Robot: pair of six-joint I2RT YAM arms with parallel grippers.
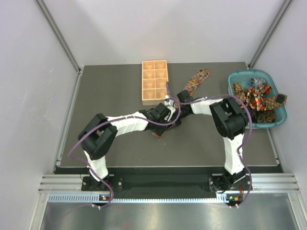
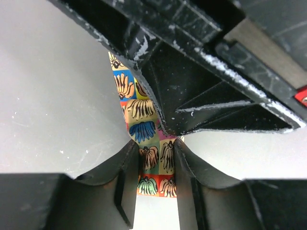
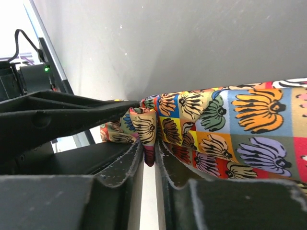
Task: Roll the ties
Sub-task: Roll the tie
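Rolling the tie [image 3: 225,120] at the centre of the table [image 1: 120,96]: my right gripper [image 3: 149,147] pinches its folded end; my left gripper [image 2: 156,146] straddles the strip, clamping or not I cannot tell. Next, I judge: turn the fold over evenly

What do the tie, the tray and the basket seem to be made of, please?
The tie looks like thin fabric, perhaps silk or polyester, with a faint sheen: it folds softly and bears a bright print. The tray seems to be pale matte wood, going by its tan colour and thin dividers. The basket is probably plastic, given its uniform teal colour.
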